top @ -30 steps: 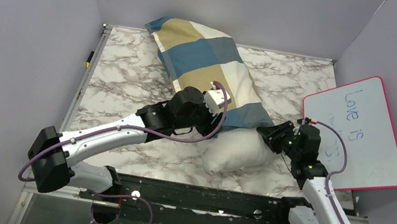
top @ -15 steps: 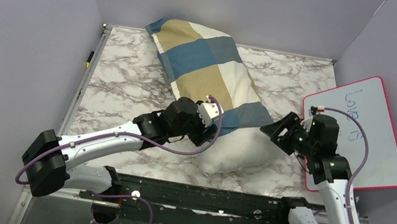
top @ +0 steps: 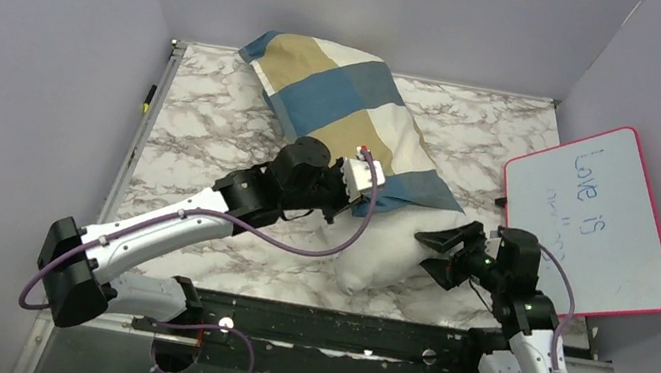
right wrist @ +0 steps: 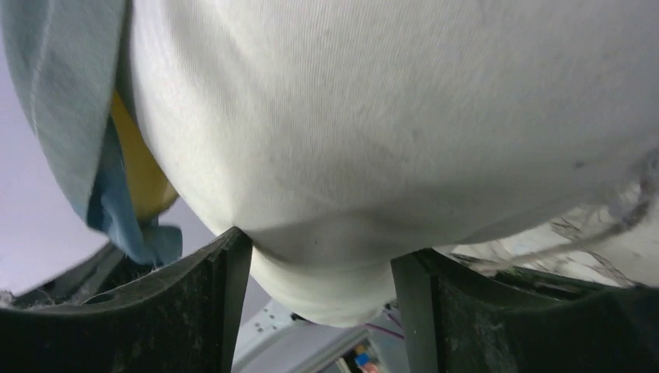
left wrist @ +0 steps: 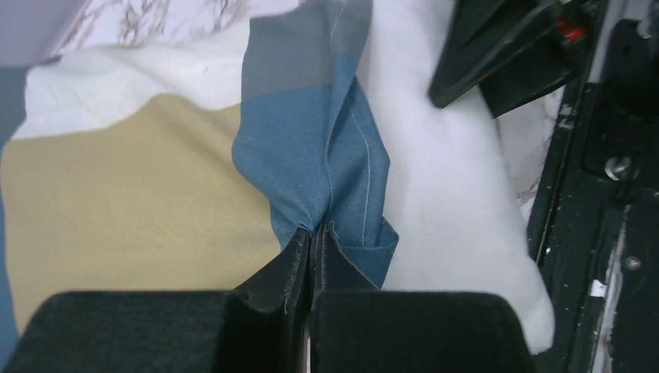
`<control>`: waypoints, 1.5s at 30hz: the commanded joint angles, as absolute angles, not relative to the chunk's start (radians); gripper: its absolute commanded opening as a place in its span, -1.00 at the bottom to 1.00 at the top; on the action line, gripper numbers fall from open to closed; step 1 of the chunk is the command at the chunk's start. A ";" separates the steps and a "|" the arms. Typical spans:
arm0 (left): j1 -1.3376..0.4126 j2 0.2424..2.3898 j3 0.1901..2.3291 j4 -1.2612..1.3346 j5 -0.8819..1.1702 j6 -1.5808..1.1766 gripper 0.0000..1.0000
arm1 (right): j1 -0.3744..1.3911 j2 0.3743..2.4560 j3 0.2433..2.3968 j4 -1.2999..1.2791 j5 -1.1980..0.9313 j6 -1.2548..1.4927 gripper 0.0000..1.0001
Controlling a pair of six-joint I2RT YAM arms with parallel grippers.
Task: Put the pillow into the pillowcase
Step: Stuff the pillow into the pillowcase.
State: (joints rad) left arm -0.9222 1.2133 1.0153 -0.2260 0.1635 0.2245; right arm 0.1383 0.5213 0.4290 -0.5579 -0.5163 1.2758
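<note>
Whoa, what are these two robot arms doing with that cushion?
They're stuffing a pillow into a patchwork pillowcase. The pillow is mostly in, its near end sticking out. The left gripper pinches the case's blue hem; the right gripper stands open with the pillow's bare end bulging between its jaws.

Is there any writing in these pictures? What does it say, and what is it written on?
"Love is": handwritten in blue, top line on the pink-rimmed whiteboard.
A second handwritten line below it is too faint and blurred to read.
There is no text on the pillowcase or the pillow.
</note>
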 commanded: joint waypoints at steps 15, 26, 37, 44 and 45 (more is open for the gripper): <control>-0.930 1.229 0.914 -0.312 0.468 0.191 -0.61 | 0.145 0.513 0.286 -0.212 -0.314 1.412 -0.11; -0.844 1.030 0.950 -0.283 -0.057 -0.172 0.24 | 0.145 0.591 0.655 -0.550 -0.306 0.780 0.20; -0.581 0.950 0.864 -0.281 0.056 -0.327 0.25 | 0.145 0.735 0.956 -0.567 -0.373 0.594 0.26; -0.492 0.998 0.782 -0.239 0.221 -0.455 0.16 | 0.156 0.889 1.044 -0.596 -0.500 0.471 0.26; -0.490 1.014 0.764 -0.224 0.246 -0.465 0.14 | 0.158 0.893 1.033 -0.600 -0.521 0.487 0.26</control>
State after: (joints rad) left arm -0.5167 0.9730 0.8234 -0.2874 0.0818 -0.3664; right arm 0.1455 0.8425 1.0119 -0.5514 -0.4255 0.5488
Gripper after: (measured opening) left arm 0.603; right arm 0.628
